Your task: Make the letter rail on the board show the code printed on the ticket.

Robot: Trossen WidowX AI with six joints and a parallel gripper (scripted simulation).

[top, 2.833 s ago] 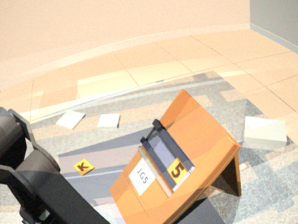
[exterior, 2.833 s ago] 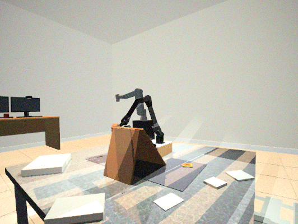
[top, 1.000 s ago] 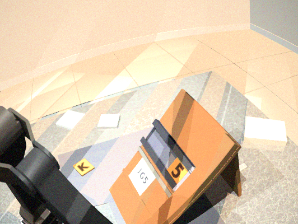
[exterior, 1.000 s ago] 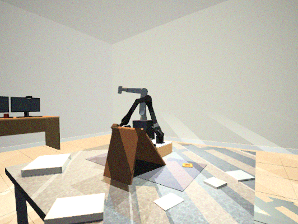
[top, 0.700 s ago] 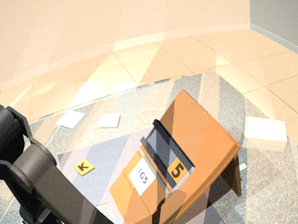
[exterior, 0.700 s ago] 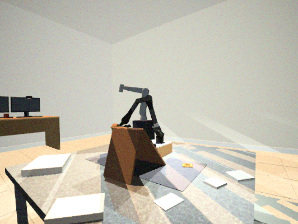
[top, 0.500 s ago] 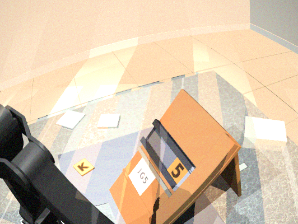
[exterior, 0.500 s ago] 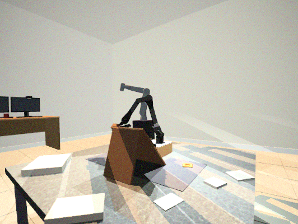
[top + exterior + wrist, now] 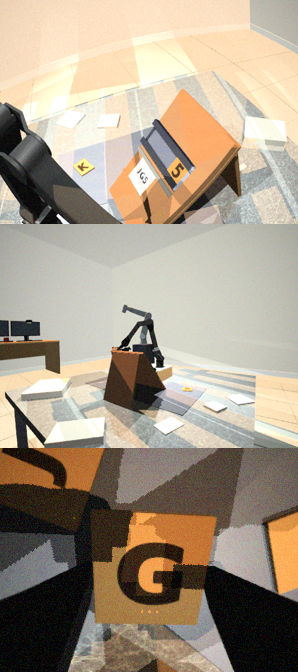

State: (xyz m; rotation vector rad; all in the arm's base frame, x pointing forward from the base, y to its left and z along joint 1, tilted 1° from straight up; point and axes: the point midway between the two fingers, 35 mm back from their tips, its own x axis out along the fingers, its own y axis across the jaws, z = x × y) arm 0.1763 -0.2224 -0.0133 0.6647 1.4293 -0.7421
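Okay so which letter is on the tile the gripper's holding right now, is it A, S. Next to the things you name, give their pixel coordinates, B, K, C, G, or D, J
C: the wrist view shows the tile [image 9: 107, 593] between the gripper's [image 9: 149, 579] fingers marked with a G.
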